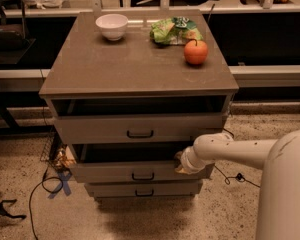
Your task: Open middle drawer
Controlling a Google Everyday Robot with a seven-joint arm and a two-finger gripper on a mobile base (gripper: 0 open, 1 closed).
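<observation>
The grey drawer cabinet (140, 74) stands in the middle of the view. Its middle drawer (140, 172) has a low flat front with a small black bar handle (142, 176) and stands pulled out a little, with a dark gap above the front. My gripper (180, 163) is at the right end of the middle drawer's top edge, on the end of my white arm (230, 151) that comes in from the right. The top drawer (139, 128) above also stands slightly out. The bottom drawer (142, 188) is narrow and nearly closed.
On the cabinet top are a white bowl (112, 25), a green chip bag (174, 30) and an orange (196, 51). A black cable (40, 189) and blue tape (63, 181) lie on the speckled floor at left. Dark shelving runs behind the cabinet.
</observation>
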